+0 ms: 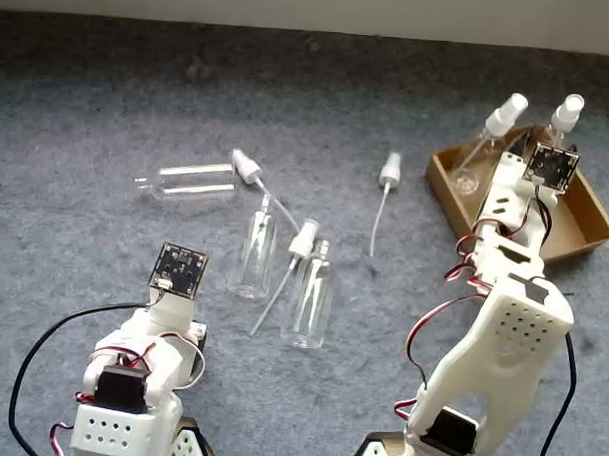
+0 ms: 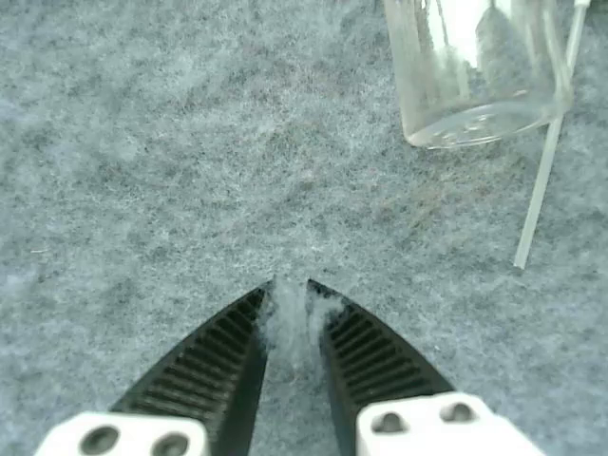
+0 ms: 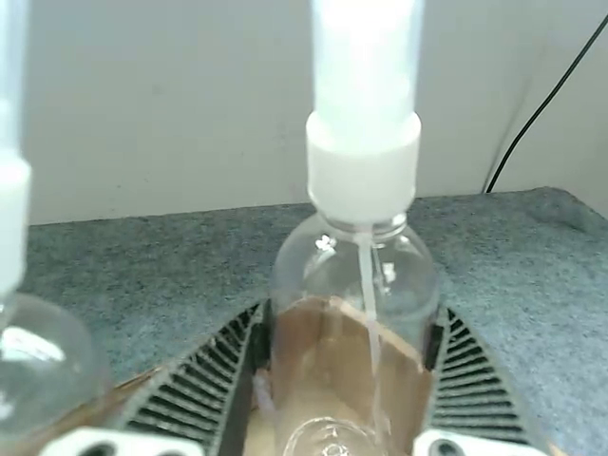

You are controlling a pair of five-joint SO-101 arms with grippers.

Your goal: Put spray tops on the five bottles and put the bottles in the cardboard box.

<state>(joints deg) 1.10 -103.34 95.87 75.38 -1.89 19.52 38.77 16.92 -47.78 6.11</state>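
A grey felt-like desk (image 1: pixel 109 101) runs up to a pale wall, with the cardboard box (image 1: pixel 585 223) at its far right. The right end effector (image 3: pixel 353 318) reaches into the box, its jaws closed against both sides of a capped bottle (image 3: pixel 356 256). That bottle stands roughly upright on the box floor, long axis vertical and spray top (image 3: pixel 364 142) uppermost. A second capped bottle (image 1: pixel 484 149) leans just beside it in the box.

The step in hand looks like setting down bottle 2 of 5. Next, the jaws need to part and lift away without knocking either nozzle.

3 bare bottles lie on their sides mid-desk. 1 (image 1: pixel 191 181) lies crosswise, and 2 (image 1: pixel 254 251) (image 1: pixel 310 293) point their necks away from the arms. 3 loose spray tops (image 1: pixel 247 166) (image 1: pixel 304 238) (image 1: pixel 390 171) lie among them. The left end effector (image 2: pixel 290 285) rests narrow on the felt, almost closed, holding nothing.
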